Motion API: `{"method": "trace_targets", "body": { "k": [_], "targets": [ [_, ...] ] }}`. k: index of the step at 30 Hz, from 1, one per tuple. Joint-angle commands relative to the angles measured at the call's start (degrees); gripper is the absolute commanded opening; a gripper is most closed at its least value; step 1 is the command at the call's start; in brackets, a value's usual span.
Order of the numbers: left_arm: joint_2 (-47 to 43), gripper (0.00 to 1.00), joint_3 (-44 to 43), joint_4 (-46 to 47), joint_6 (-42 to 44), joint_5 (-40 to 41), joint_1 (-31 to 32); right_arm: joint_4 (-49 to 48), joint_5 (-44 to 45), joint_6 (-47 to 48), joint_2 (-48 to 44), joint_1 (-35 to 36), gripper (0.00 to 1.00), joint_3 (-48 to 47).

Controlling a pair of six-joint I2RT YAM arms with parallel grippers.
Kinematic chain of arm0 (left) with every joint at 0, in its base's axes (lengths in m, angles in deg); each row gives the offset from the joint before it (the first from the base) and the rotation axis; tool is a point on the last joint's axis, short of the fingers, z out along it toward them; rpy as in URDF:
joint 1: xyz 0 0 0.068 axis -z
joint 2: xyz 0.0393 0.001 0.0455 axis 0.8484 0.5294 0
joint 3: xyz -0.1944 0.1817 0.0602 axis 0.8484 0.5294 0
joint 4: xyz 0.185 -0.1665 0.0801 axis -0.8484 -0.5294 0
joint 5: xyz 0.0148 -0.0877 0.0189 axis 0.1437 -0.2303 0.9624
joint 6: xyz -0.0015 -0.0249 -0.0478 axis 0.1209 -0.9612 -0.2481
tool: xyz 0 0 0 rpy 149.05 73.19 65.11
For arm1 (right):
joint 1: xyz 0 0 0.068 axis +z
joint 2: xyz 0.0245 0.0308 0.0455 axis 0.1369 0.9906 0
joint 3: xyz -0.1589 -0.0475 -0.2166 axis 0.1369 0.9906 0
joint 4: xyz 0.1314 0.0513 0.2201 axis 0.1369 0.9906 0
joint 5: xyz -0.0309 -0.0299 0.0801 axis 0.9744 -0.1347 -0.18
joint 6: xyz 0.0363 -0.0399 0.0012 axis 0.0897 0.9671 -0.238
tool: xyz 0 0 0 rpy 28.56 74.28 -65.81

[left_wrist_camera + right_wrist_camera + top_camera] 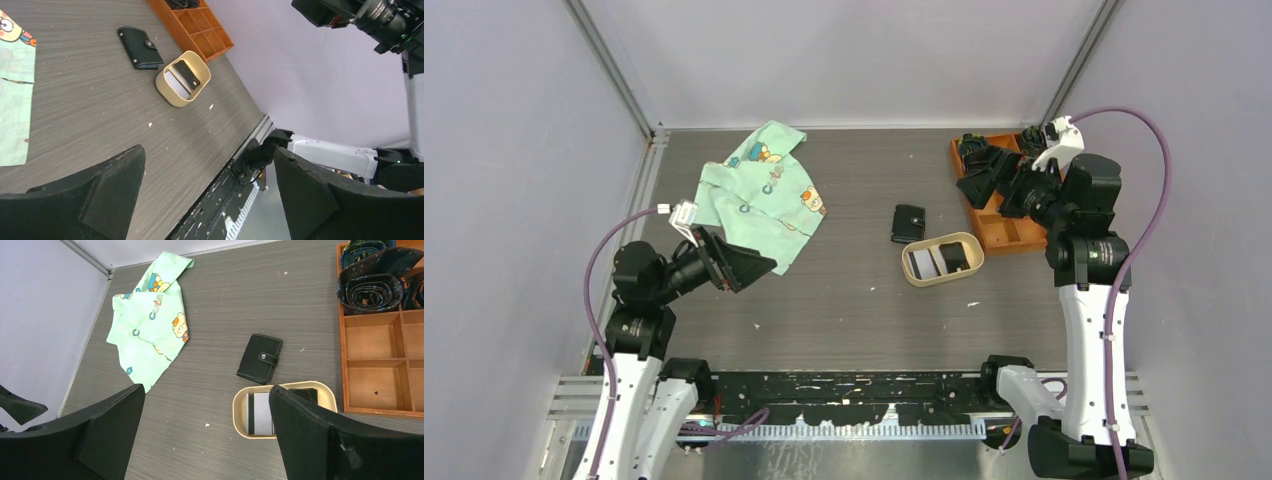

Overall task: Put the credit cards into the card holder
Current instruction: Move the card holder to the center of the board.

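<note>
The black card holder [908, 222] lies shut with its snap tab up at the table's middle; it also shows in the left wrist view [140, 47] and the right wrist view [260, 358]. Just right of it, a beige oval tray [939, 283] holds a white card with a dark stripe [260, 413] and a dark card [302, 392]. My left gripper [759, 262] is open and empty, raised over the table's left side, well away from the card holder. My right gripper [967, 170] is open and empty, high over the back right.
A green child's shirt [759, 190] lies at the back left. An orange wooden divider box [1009, 225] with rolled dark ties [370, 287] stands at the right, next to the beige tray. Purple walls enclose the table; a metal rail runs along the near edge.
</note>
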Motion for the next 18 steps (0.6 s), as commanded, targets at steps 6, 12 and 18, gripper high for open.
{"method": "trace_targets", "body": {
  "k": [6,12,18],
  "targets": [
    [1.2,0.99,6.3,15.0,-9.5,-2.6,0.0,-9.0,-11.3,6.3,3.9,-0.3,0.99,2.8],
    [1.6,0.98,7.2,14.8,-9.3,-0.5,0.5,-18.9,-33.1,12.6,10.8,-0.3,0.99,7.3],
    [6.0,0.95,5.1,8.3,-2.0,7.5,7.4,-6.1,-14.6,28.2,21.3,5.0,0.99,-0.6]
  ]
}}
